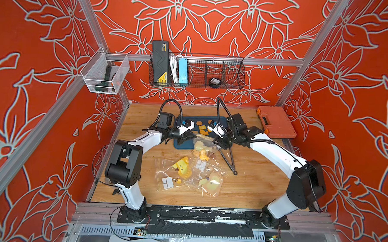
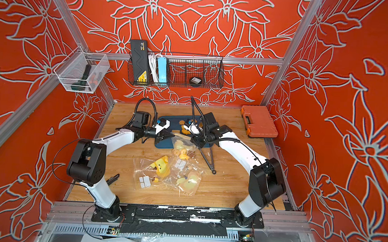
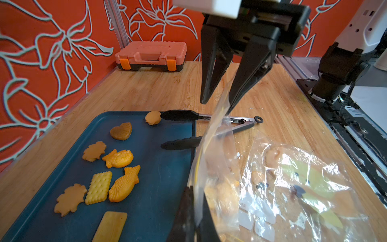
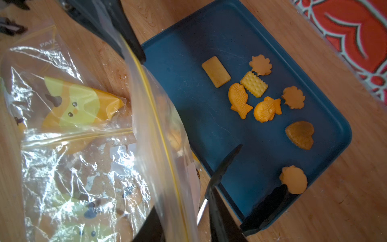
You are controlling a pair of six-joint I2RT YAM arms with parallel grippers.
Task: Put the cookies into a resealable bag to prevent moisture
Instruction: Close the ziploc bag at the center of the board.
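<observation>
Observed: the left pincer (image 1: 191, 137) is clamped on one end of the mouth of the resealable bag (image 3: 217, 167), a clear, crinkly film with a yellow zip line. The right pincer (image 3: 216, 108) stands part-open, and the bag's lip is drawn up against one finger. I cannot tell whether that lip is hooked.

The mouth edge is its long axis, running left to right between the pincers over the front edge of the tray (image 3: 163, 178). The sack slopes toward the tabletop's front edge.

The tray is smooth, dark blue and round-cornered, centred near the rear edge. On it lie eight moulded cookies (image 4: 238, 100): fish, leaves, a heart, a dimpled cracker, a plain bar. A scalloped one on the rim touches the black-tipped metal tongs (image 3: 180, 115). More cookies (image 1: 202, 155) sit inside the bag.

The tabletop (image 3: 146, 88) is grained wood. Spare bags (image 1: 175, 174) lie nearer its front, and an orange ribbed tool case (image 3: 150, 55) sits at the rear right corner. The walls (image 1: 215, 25) are red with pale flower outlines.
</observation>
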